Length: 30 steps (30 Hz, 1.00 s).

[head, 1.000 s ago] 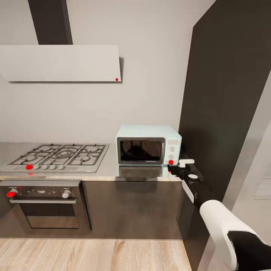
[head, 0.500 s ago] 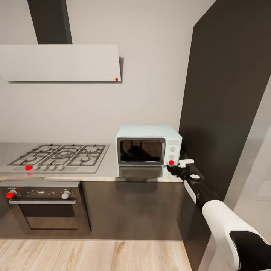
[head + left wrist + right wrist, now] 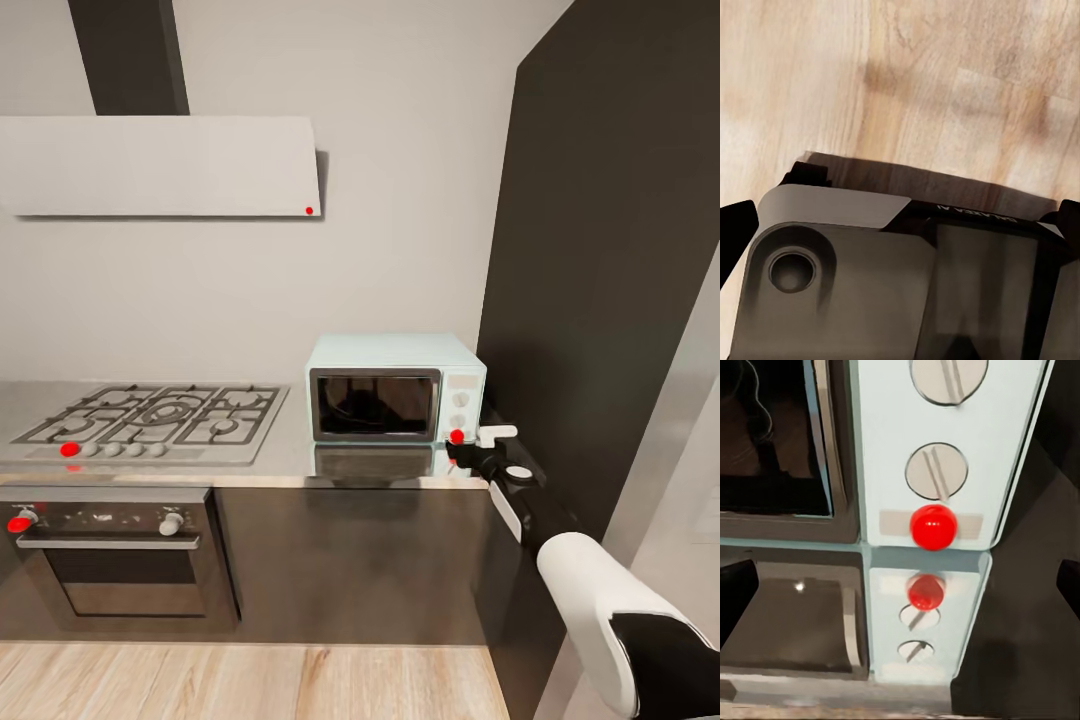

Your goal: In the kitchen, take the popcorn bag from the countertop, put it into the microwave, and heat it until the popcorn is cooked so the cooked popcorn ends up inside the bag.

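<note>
Just ahead of right tool (image 3: 463, 452), microwave (image 3: 393, 388)

My right jaws (image 3: 470, 445) sit too small in the head view to judge their gap. The microwave (image 3: 937, 472) is cut off by the top edge of the right wrist view, its upper knob halved. The oven (image 3: 110, 545) is cropped at the head view's left edge. My left jaws' (image 3: 900, 217) tips are cropped at both side edges.

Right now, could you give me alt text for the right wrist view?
Close-up of the microwave: pale blue control panel with two slotted knobs above a red button, dark glass door beside it, all mirrored in the shiny countertop below.
</note>
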### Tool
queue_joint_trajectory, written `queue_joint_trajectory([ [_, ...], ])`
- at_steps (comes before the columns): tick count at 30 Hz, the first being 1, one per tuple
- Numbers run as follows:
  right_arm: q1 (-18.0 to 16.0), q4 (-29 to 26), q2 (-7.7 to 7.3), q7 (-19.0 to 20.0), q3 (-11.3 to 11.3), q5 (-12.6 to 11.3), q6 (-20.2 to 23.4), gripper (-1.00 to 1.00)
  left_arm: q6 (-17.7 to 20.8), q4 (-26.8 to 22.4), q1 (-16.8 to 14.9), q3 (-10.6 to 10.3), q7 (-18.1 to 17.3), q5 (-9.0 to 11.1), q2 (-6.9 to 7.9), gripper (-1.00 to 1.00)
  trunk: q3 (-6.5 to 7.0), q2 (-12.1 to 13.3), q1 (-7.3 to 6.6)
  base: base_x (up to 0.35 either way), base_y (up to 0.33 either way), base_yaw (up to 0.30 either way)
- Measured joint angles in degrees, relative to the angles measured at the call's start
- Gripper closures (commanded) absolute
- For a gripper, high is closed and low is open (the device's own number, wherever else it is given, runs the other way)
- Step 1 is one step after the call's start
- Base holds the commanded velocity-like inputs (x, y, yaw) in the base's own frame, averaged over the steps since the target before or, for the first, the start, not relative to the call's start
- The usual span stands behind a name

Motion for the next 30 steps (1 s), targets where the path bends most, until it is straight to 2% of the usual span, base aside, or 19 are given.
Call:
queue_joint_trajectory([
  [11, 0.02, 4.82, 0.00, -0.38, 0.03, 0.07, -3.63, -1.00, 0.00, 0.00, 0.00, 0.00, 0.00, 0.00, 0.00, -1.00, 0.00, 0.00, 0.00, 0.000, 0.000, 0.000],
  [12, 0.02, 4.88, 0.00, -0.38, 0.02, 0.07, -3.67, 1.00, 0.00, 0.00, 0.00, 0.00, 0.00, 0.00, 0.00, -1.00, 0.00, 0.00, 0.00, 0.000, 0.000, 0.000],
  [16, 0.02, 4.99, -0.02, -0.55, -0.10, 0.00, -3.70, 1.00, 0.00, 0.00, 0.00, 0.00, 0.00, 0.06, 0.00, -1.00, 0.00, 0.00, 0.00, 0.000, 0.000, 0.000],
  [18, 0.02, 5.00, -0.14, -0.89, -1.01, 0.04, -3.72, 1.00, 0.01, 0.00, 0.00, 0.00, 0.00, 0.05, 0.00, -1.00, 0.00, 0.00, 0.00, 0.000, 0.000, 0.000],
  [23, 0.02, 4.92, -2.16, -1.33, -2.47, 0.14, -3.69, 1.00, 0.00, 0.00, 0.00, 0.00, 0.00, 0.03, 0.00, -1.00, 0.00, 0.00, 0.00, 0.000, 0.000, 0.000],
  [30, 0.02, 4.91, -2.37, -1.34, -2.50, 0.22, -3.70, 1.00, 0.00, 0.00, 0.00, 0.00, 0.00, 0.08, 0.00, -1.00, 0.00, 0.00, 0.00, 0.000, 0.000, 0.000],
])
